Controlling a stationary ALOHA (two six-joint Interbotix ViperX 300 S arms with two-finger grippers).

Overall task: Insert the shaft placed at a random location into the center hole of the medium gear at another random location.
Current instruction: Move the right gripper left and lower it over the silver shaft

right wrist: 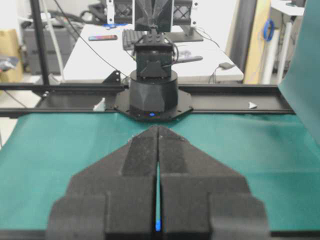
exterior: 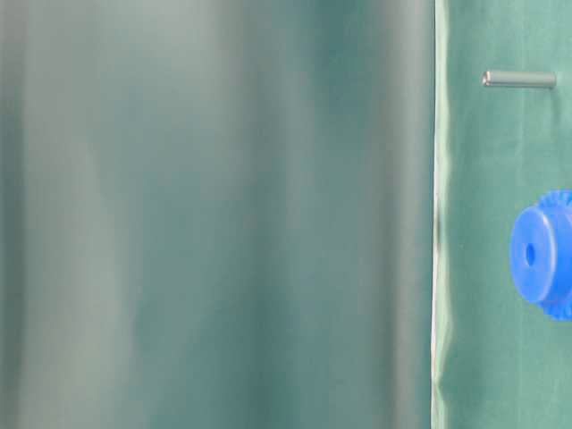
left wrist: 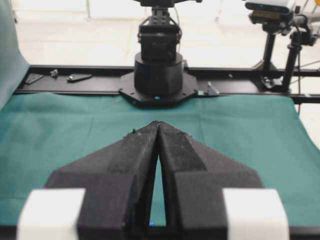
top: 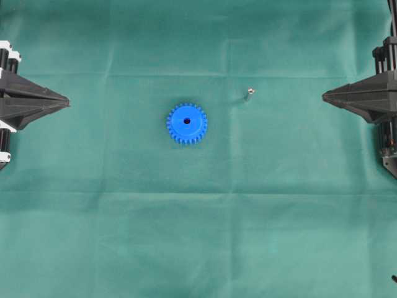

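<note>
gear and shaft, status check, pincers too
Left pincer and right pincer shut, empty, at table edges. Shaft apart from gear, hole empty. Nothing between them.

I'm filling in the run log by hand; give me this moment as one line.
left pincer: shut, empty | right pincer: shut, empty | shaft: on cloth, right of gear | medium gear: flat, center hole empty
</note>
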